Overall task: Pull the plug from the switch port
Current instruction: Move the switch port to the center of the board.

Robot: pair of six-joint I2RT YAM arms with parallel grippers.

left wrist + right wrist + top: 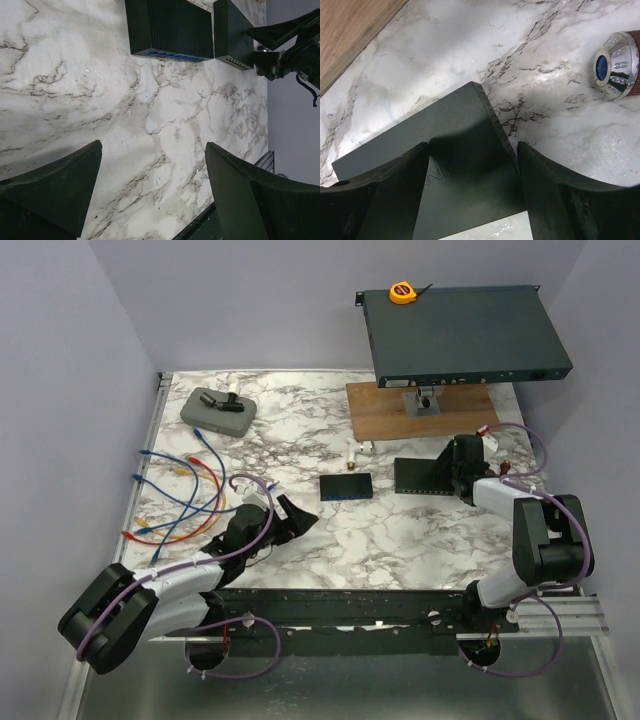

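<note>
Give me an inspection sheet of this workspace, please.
Surface: marble table.
Job's things: black switch, blue-fronted switch beside it; small white plug by the wooden board.
Clutter: gray case, tape measure on rack switch, wooden board.
Tools: left tool open, above bare marble; right tool open, over black switch's end.
Cables: loose blue, orange and red patch cables at left.
Surroundings: lavender walls.

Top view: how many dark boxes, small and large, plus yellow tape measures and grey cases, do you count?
Small dark boxes: 2
Large dark box: 1
Yellow tape measure: 1
Grey case: 1
Total: 5
</note>
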